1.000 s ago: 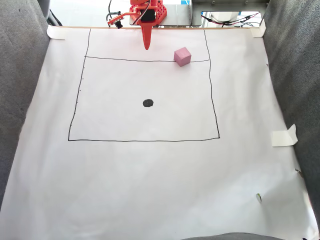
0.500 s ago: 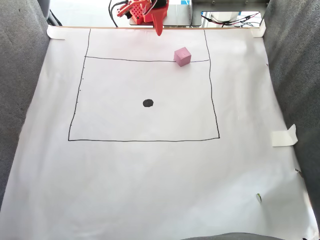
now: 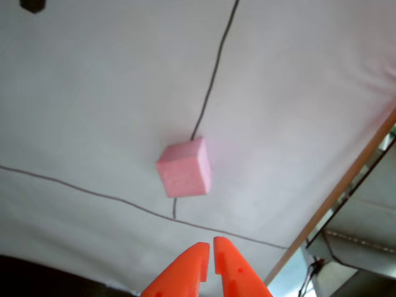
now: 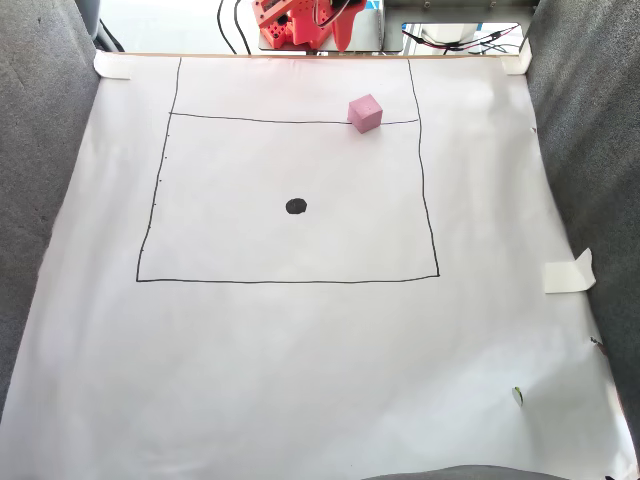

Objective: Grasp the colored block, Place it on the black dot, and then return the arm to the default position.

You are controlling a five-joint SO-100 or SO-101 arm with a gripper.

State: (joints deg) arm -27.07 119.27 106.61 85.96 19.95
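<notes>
White paper sheet (image 4: 300, 350) covers table. Pink block (image 4: 365, 113) on far drawn line, right of black dot (image 4: 296, 206). Orange gripper (image 3: 208, 252) narrow, nearly closed, holding nothing.

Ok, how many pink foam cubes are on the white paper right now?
1. The small pale pink foam cube sits on the thin drawn line near the rectangle's upper right corner in the fixed view, apart from the black painted dot. Nothing suggests a hidden one.
</notes>
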